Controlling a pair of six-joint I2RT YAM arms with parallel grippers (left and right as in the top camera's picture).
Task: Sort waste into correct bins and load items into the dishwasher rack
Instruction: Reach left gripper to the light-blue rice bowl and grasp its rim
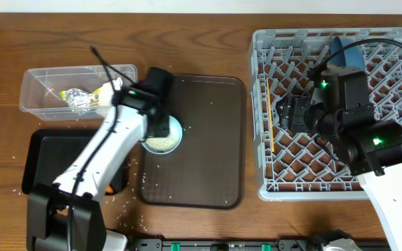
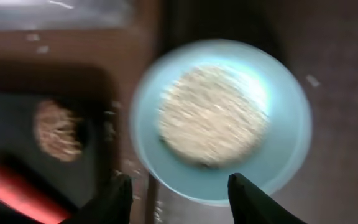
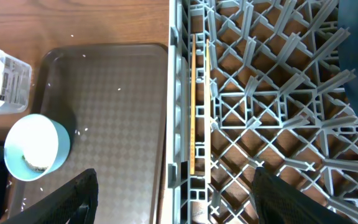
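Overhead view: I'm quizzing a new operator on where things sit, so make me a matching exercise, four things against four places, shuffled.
Things:
1. bowl of rice
2. crumpled wrappers
3. blue plate
4. brown food lump

Places:
A. grey rack
B. black tray
C. brown serving tray
D. clear box

Pairs: 1-C, 2-D, 3-A, 4-B.

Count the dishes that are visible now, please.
2. A round light-blue bowl holding white rice sits on the brown plastic serving tray. A large blue plate is in the far part of the grey plastic rack. The right arm may hide others.
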